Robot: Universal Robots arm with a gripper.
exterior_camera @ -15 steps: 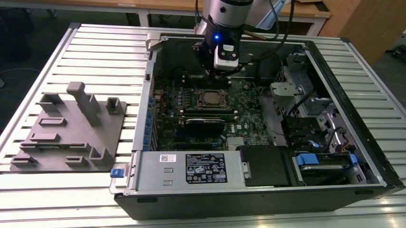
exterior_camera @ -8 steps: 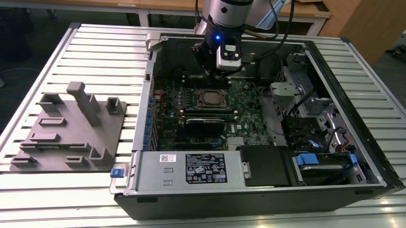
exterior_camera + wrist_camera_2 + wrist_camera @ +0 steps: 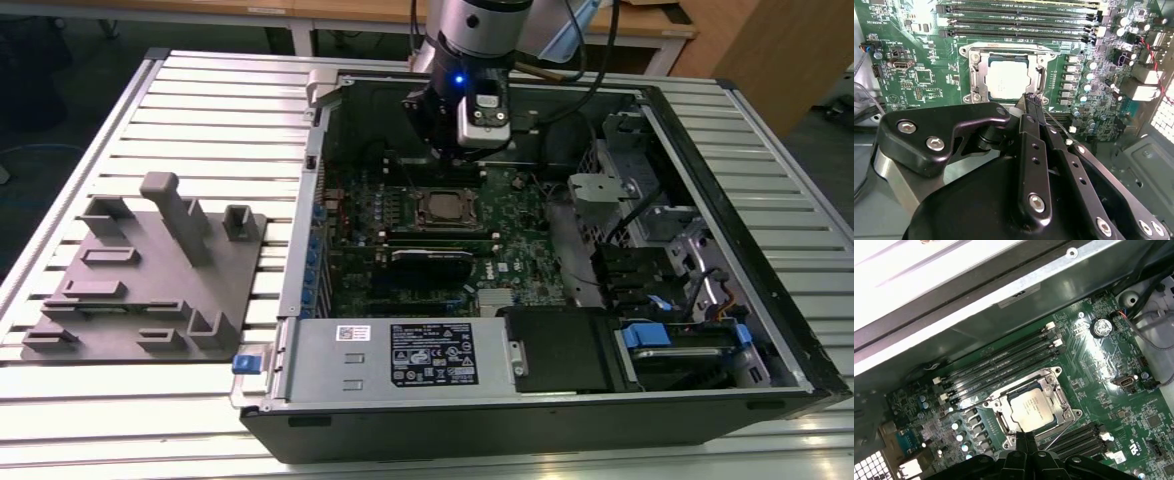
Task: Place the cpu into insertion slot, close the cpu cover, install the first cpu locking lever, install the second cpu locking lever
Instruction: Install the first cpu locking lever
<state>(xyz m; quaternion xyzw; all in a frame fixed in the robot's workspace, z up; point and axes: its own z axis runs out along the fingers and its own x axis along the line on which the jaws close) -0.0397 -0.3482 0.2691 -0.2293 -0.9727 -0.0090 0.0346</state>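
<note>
Cpu, a flat pale-silver square chip, lies in the silver-rimmed dark insertion slot. My black pincer, fingers closed together, sits at its edge; I'd press the thin wire lever down slowly.

Downward-pointing arm — gripper fingers pressed together.

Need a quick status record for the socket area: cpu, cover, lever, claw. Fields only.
cpu: seated flat in the insertion slot, pale face up
cpu cover: down, framing the cpu's edges
claw: shut, tip at the slot's near edge
wire lever: thin rod running out beside the claw tip; latched or not, cannot tell
green board: surrounds the slot
</note>
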